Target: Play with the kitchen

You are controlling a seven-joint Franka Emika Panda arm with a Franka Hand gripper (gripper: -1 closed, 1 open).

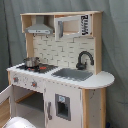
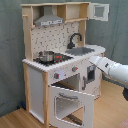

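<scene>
White arm point(image 2: 112, 70) | jaws hidden | near kitchen point(image 2: 60, 35) counter

In the second exterior view, the white arm point(image 2: 114, 70) is seen entering from the second exterior view's right edge and is stretched leftward, sloping slightly upward toward its far end. Its wrist end is held at about counter height. The gripper is not made out. In the first exterior view, only a pale rounded part is glimpsed at the bottom left edge.
</scene>
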